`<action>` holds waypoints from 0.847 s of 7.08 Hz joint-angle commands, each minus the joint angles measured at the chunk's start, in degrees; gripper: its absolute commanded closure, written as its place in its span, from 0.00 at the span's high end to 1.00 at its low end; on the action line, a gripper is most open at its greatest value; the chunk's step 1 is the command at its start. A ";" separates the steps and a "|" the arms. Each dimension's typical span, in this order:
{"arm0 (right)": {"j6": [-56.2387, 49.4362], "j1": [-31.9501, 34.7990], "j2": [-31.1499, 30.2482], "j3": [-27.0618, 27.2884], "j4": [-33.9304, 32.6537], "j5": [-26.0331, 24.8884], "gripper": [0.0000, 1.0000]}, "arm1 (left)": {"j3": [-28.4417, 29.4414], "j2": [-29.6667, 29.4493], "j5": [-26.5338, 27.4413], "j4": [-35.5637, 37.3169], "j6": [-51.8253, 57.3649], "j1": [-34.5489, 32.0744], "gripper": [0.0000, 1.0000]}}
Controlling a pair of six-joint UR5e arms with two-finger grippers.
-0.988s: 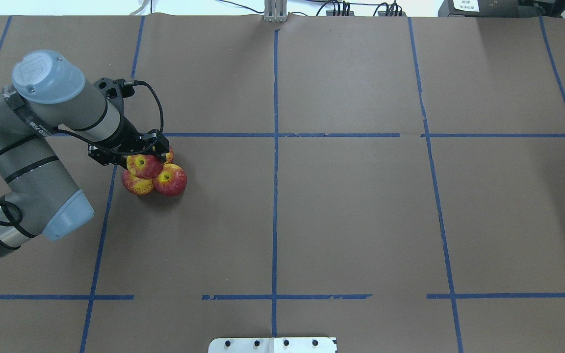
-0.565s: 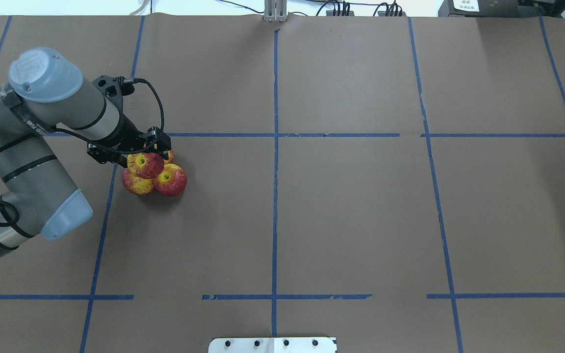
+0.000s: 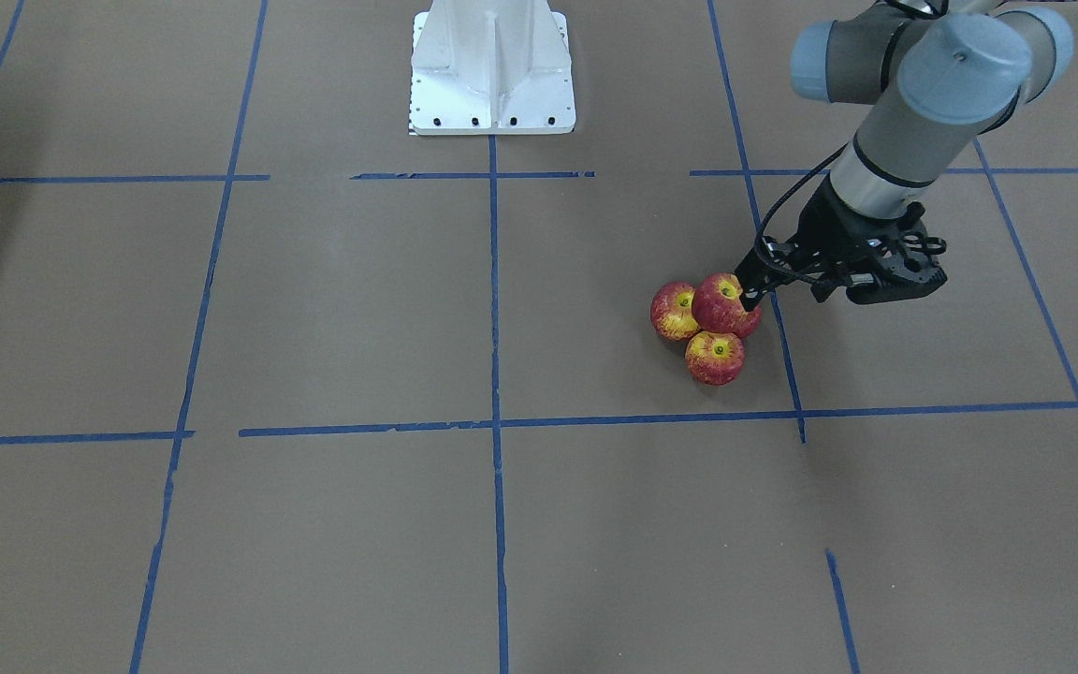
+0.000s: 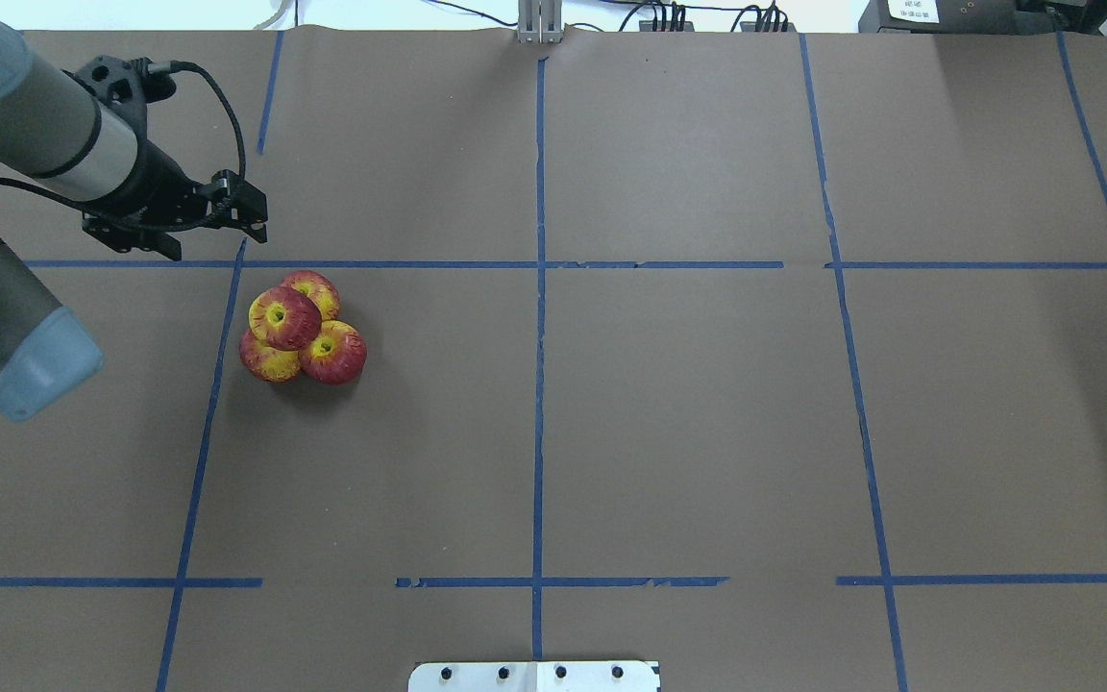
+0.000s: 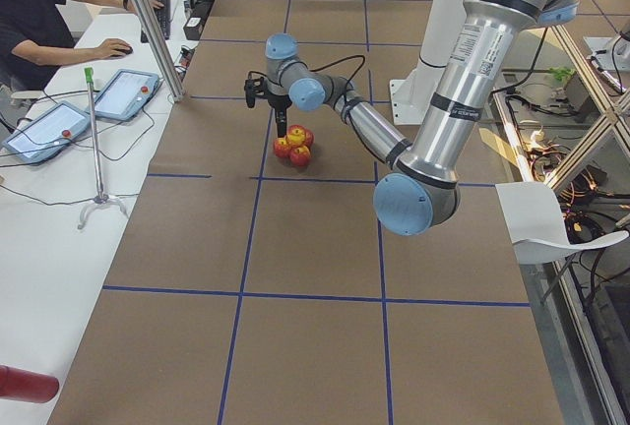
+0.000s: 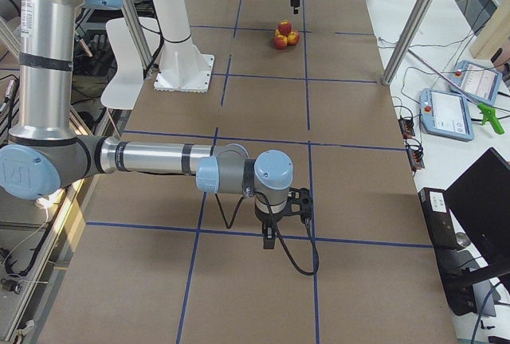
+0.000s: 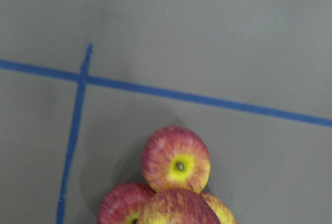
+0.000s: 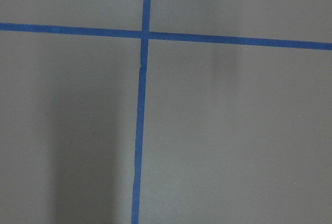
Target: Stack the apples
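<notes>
Four red-and-yellow apples sit in a tight cluster on the brown table. The top apple (image 4: 284,318) rests on three others (image 4: 332,353); in the front-facing view the top apple (image 3: 722,306) hides one of them. My left gripper (image 4: 251,219) is open and empty, raised above and beyond the pile, also in the front-facing view (image 3: 747,288). The left wrist view looks down on the apples (image 7: 176,159) at its lower edge, with no fingers in view. My right gripper (image 6: 275,232) hangs over bare table far from the apples; I cannot tell if it is open or shut.
Blue tape lines (image 4: 539,264) divide the brown table into squares. The white robot base plate (image 3: 492,65) sits at the robot's edge. An operator (image 5: 39,22) sits at a side desk with tablets, beside a metal pole (image 5: 148,22).
My left gripper has let go of the top apple and pulled up and away toward the far left. The apple stays on top of the other three.
</notes>
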 commanded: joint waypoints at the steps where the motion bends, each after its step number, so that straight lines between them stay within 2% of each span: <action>1: 0.00 0.00 0.00 -0.04 0.02 0.02 1.00 | -2.97 5.59 -0.52 1.99 10.70 -5.58 1.00; 2: 0.00 0.00 0.00 0.05 0.02 -0.06 1.00 | -3.77 10.86 -2.61 2.08 22.95 -12.06 1.00; 3: 0.00 0.00 0.00 -0.04 0.02 -0.06 1.00 | -2.82 16.05 -6.98 2.08 35.95 -19.26 1.00; 4: 0.00 0.00 0.00 -0.04 0.02 -0.06 1.00 | 0.93 19.75 -8.50 2.26 50.87 -27.17 1.00; 6: 0.00 0.00 0.00 -0.04 0.02 -0.06 1.00 | 13.03 20.32 -8.43 2.26 73.31 -40.70 1.00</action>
